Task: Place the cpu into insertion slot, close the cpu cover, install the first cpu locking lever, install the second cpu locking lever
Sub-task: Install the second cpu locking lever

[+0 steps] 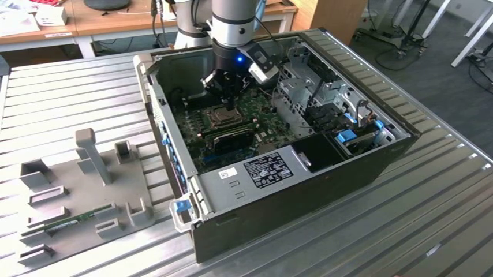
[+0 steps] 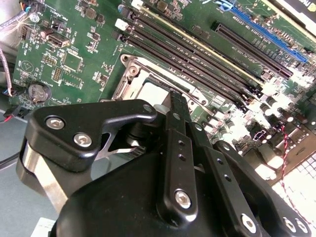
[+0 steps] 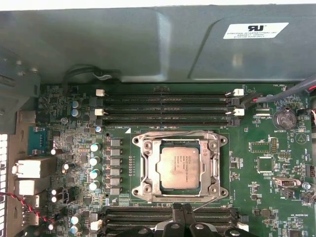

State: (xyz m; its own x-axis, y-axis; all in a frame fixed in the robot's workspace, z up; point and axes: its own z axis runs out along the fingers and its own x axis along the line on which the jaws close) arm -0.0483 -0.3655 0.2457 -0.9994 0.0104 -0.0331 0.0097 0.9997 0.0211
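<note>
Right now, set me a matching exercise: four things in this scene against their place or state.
Things:
1. cpu
2. cpu cover
3. gripper
4. grey fixture tray

Place or state:
A. on the table outside the computer case
B. closed flat, framing the chip
C. seated in the insertion slot, metal face up
D. hanging over the board inside the case

Pairs: 1-C, 2-B, 3-D, 4-A

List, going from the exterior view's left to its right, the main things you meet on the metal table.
Grey fixture tray with upright blocks → blue latch on the case's corner → cpu in its socket → white-labelled grey cover panel → drive cage with blue parts.
</note>
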